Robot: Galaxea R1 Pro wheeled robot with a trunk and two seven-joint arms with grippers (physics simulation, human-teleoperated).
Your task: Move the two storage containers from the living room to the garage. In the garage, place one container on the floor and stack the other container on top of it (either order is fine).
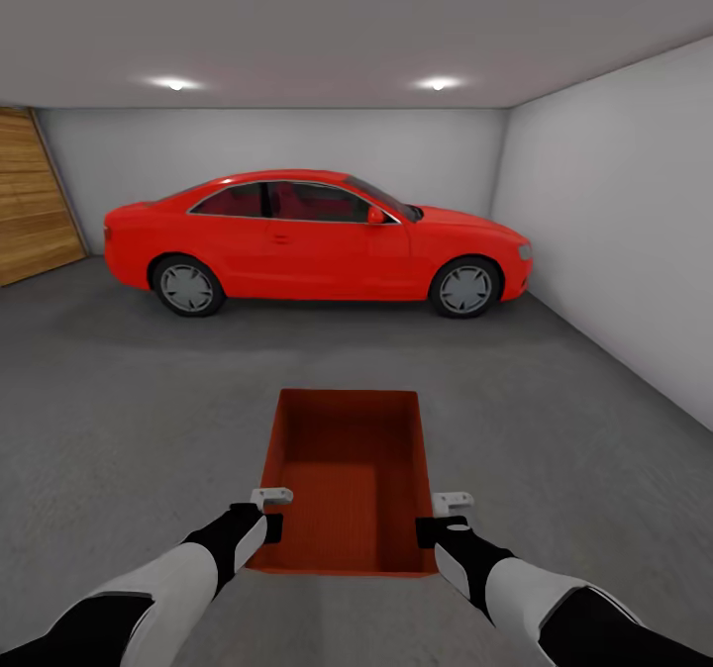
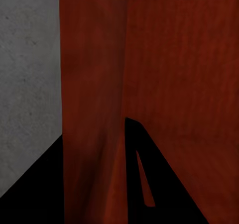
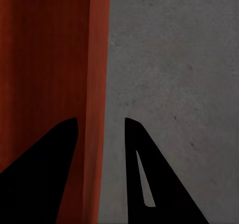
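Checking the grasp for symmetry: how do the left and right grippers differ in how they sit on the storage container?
The left gripper straddles the storage container's left wall; the right gripper straddles its right wall. The left wall fills its finger gap; the right wall leaves floor showing in its gap. Both sit near the container's near end.

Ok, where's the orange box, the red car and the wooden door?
Red-orange open-top plastic bin (image 1: 342,479): head view, on its inside bottom.
Shiny red car (image 1: 317,241): head view, on its side door.
Honey-wood plank door (image 1: 30,202): head view, on its planks.

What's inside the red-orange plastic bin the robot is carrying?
The red-orange open-top plastic bin shows only its own bare floor and walls; nothing lies inside. The concrete floor directly beneath it is covered.
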